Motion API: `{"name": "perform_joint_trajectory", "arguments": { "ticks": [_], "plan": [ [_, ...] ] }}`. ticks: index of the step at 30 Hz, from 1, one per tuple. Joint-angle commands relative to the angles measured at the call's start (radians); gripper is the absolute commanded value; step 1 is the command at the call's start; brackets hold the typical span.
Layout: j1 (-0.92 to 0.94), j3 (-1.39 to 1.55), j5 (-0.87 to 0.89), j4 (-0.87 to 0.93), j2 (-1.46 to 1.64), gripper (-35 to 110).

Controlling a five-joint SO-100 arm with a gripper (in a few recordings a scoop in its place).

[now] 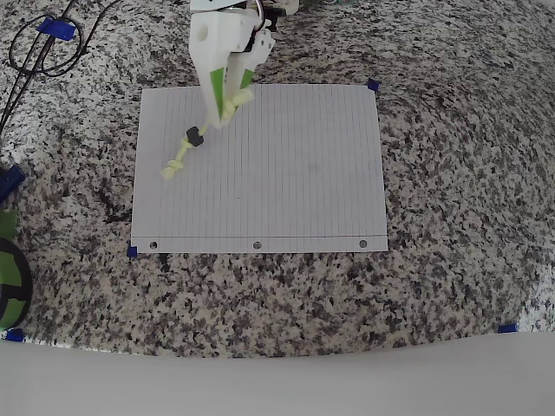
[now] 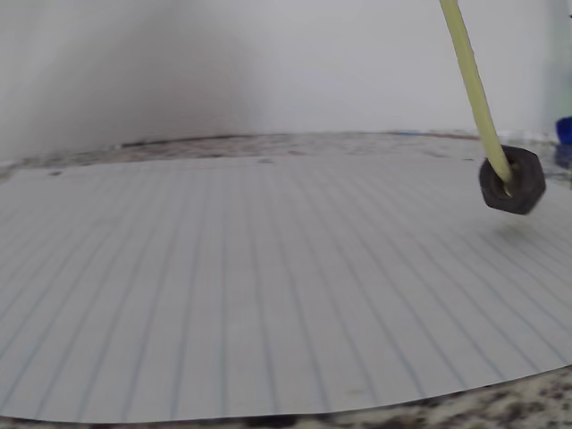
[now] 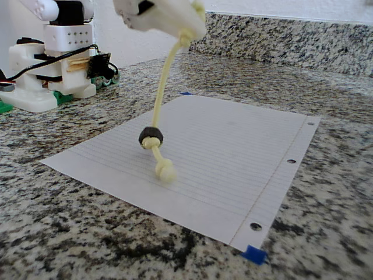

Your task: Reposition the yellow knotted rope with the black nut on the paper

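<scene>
White plastic arm [image 1: 224,39], green strips on end effector [image 1: 227,94], black cables at base [image 3: 44,58].

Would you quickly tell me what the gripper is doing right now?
Gripper: closed on the yellow knotted rope, which hangs from it with the black nut above the paper.

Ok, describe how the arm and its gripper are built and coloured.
The gripper has a blocky white plastic shell with bright green strips along its fingers in the overhead view. In the fixed view, the arm's base is white too, sitting on a green footing, with black cables running across it.
</scene>
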Motion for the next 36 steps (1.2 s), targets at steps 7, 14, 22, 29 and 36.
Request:
{"name": "perform_joint_trajectory", "arguments": {
  "ticks": [7,14,22,29,36],
  "plan": [
    [-0.156,0.101,0.012,0.048,0.126,0],
    [-0.255,0.140,-0.046,0.071,0.140,0],
    [-0.324,0.189,-0.055,0.060,0.160,0],
    [-0.388,0.195,-0.054,0.072,0.176,0],
    [-0.423,0.196,-0.051,0.077,0.187,0]
  ]
}}
